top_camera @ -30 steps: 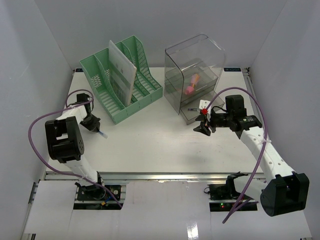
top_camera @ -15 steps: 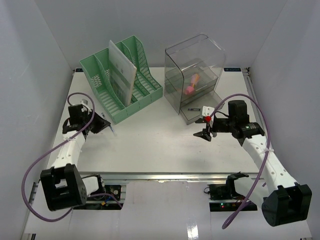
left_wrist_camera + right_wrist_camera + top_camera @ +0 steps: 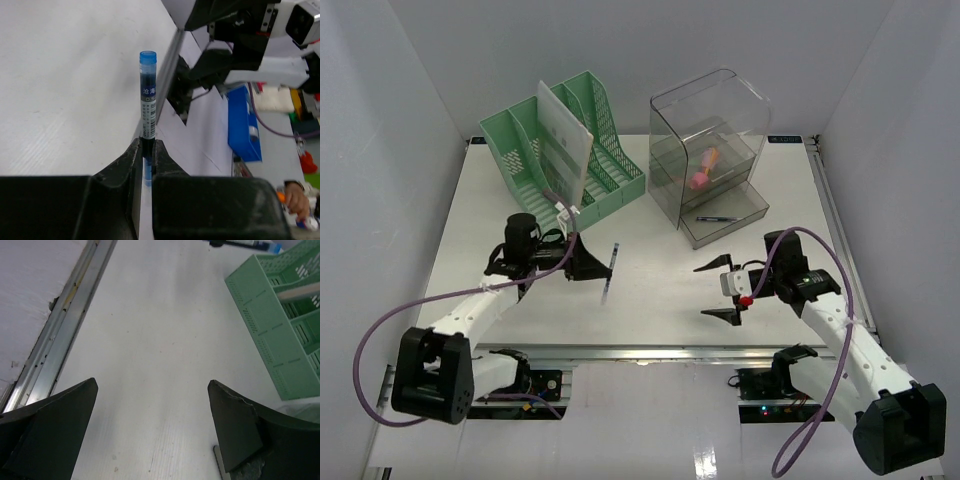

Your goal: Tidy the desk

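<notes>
Inspecting centre frame, we find the left gripper point(image 3: 592, 262) clenched on a blue pen point(image 3: 610, 270) over the desk point(image 3: 660, 300); right of it, the right gripper point(image 3: 718, 290) stands spread, empty.

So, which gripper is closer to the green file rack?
Left. The left gripper, shut on a blue pen, is just in front of the green file rack. The right gripper, jaws open, is farther right, before the clear drawer box.

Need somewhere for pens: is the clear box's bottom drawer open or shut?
Open: the bottom drawer juts forward beyond the clear box, with a dark pen lying in it.
</notes>
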Available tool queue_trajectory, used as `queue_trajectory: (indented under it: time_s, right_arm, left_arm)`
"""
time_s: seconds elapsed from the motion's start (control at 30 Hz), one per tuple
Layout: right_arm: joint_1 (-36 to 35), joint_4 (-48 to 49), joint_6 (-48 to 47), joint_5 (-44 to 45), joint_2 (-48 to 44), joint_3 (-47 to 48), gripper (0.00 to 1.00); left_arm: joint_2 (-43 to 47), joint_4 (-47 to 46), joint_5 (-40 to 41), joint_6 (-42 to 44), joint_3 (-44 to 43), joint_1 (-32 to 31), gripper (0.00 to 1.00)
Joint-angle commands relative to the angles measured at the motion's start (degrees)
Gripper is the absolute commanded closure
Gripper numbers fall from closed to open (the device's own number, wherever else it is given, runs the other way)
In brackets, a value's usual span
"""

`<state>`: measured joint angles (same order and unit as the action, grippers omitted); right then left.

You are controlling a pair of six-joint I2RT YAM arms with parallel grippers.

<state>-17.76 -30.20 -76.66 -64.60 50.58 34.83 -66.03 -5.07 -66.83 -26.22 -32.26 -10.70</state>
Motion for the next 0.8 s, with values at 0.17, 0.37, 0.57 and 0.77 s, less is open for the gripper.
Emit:
queue_trajectory:
  time_s: [0.17, 0.37, 0.57, 0.77]
  right_arm:
    - [-4.9, 5.3, -17.5, 6.4, 1.0, 0.7, 0.12]
    - [-6.7, 1.2, -23.3, 6.0, 4.2, 6.4, 0.17]
    - [-10.5, 0.7, -26.4, 12.4, 5.9, 7.5, 0.2]
    - [-15.8, 0.1, -28.7, 20.9, 7.9, 8.0, 0.27]
  left_arm:
    - [-15.0, -3.4, -6.2, 2.0, -8.9, -15.2, 0.88]
    - [-23.0, -1.9, -4.4, 1.5, -14.6, -20.5, 0.88]
    - [-29.5, 2.3, -3.4, 2.3, -19.6, -24.3, 0.88]
    - [-33.0, 7.1, -3.2, 3.1, -23.8, -26.7, 0.88]
